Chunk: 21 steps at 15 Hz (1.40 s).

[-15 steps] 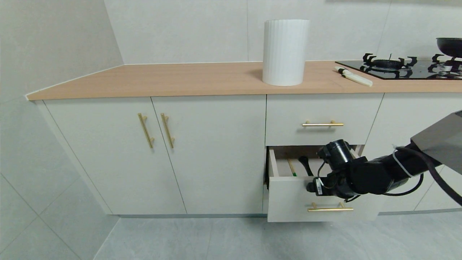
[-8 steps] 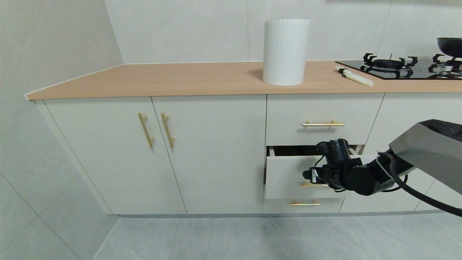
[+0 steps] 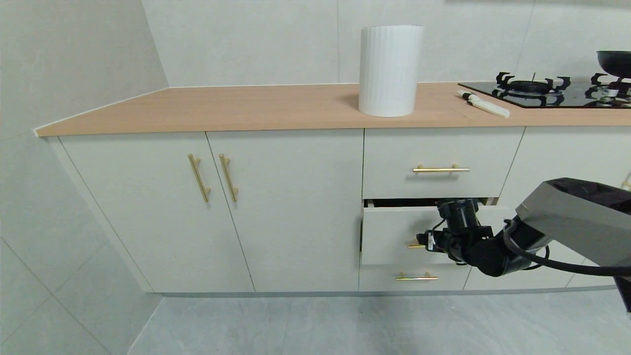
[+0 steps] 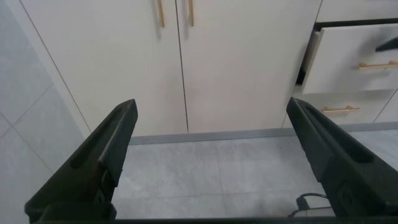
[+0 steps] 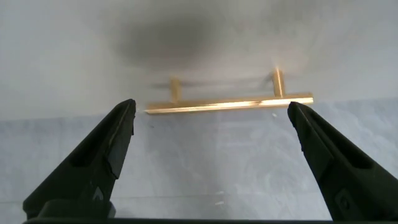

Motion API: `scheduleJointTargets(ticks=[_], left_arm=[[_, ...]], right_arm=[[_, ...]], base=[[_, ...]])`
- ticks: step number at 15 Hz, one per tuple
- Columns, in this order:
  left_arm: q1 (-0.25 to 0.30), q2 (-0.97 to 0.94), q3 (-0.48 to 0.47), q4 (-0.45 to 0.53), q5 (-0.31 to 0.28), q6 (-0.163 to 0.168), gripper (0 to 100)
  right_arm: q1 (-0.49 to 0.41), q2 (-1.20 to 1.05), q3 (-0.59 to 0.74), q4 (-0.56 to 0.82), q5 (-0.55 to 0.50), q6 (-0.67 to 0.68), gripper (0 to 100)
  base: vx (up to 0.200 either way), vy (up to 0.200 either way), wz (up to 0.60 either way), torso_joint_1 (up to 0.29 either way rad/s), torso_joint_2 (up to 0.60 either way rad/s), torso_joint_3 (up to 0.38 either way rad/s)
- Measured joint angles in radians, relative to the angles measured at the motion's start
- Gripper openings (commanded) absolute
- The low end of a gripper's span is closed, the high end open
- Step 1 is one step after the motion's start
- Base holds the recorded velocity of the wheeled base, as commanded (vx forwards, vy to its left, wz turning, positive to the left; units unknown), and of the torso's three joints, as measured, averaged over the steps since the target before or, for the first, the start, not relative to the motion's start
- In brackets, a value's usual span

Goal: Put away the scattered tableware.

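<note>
The middle drawer (image 3: 389, 234) of the cabinet stands almost shut, with a thin dark gap left above its front. My right gripper (image 3: 425, 243) is at the drawer front, beside the gold handle (image 3: 413, 245). In the right wrist view the right gripper (image 5: 211, 112) is open, its fingers (image 5: 112, 149) spread wide on either side of the gold handle (image 5: 230, 106), holding nothing. A pale knife (image 3: 483, 104) lies on the wooden counter (image 3: 246, 106) next to the stove. My left gripper (image 4: 211, 112) hangs open and empty above the floor, facing the cabinet doors (image 4: 180, 62).
A tall white ribbed cylinder (image 3: 389, 71) stands on the counter. A black gas stove (image 3: 547, 91) with a pan (image 3: 613, 61) sits at the far right. Above and below the middle drawer are a top drawer (image 3: 441, 162) and a bottom drawer (image 3: 414, 279). Grey floor tiles (image 3: 296, 325) lie open before the cabinet.
The middle drawer went from pulled well out, with utensils visible inside, to nearly shut. My right arm moved toward the cabinet with the drawer front.
</note>
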Motion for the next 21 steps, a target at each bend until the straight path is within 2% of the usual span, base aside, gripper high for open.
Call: scheduleJointTargets(ticks=[5,12,21], left_arm=[[0.0,0.0,0.0,0.0,0.0,0.0,100],[0.0,0.0,0.0,0.0,0.0,0.0,100],[0.0,0.0,0.0,0.0,0.0,0.0,100]], right_arm=[[-0.016,0.04,-0.012,-0.127,-0.005,-0.002,100],[-0.055,0.131,-0.096,-0.255,-0.02,0.003,100],[-0.091,0.236,-0.265,-0.272,-0.021,0.003,100]], base=[[0.0,0.0,0.0,0.0,0.0,0.0],[0.0,0.0,0.0,0.0,0.0,0.0],[0.0,0.0,0.0,0.0,0.0,0.0]])
